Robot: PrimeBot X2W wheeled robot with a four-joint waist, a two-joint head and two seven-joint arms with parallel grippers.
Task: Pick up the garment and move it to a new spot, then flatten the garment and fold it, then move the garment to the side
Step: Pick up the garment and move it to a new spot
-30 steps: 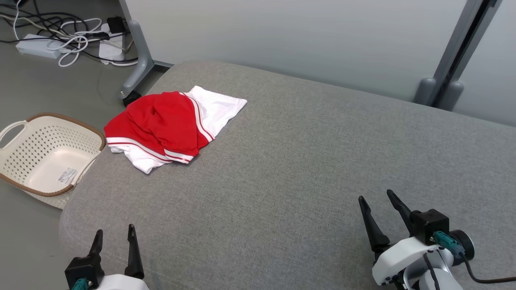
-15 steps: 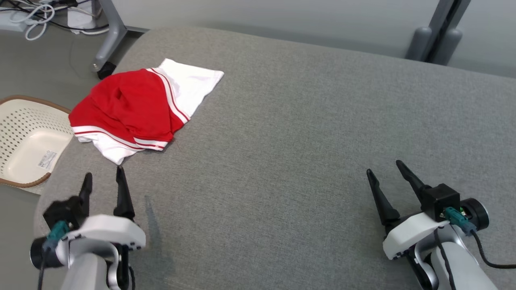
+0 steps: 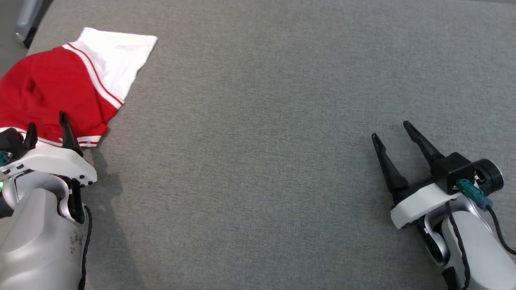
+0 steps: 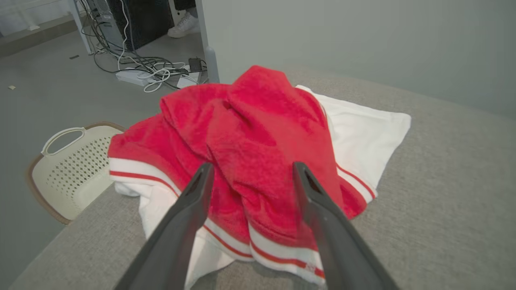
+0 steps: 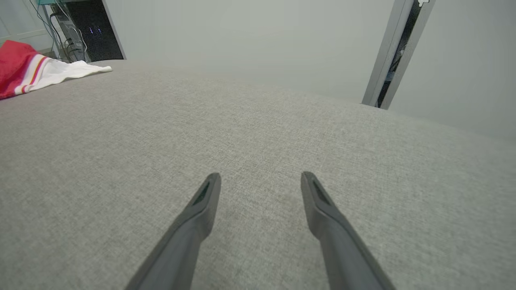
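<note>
Both gape empty — left gripper (image 3: 46, 123) at far left aimed at the bunched garment (image 3: 48, 80) to pinch it, right gripper (image 3: 390, 130) idle lower right.

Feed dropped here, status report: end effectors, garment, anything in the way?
Left end effector open at near hem of garment, no grip. Right end effector open over bare cushion. Garment crumpled near cushion's left edge. Basket on floor, clear of path.
</note>
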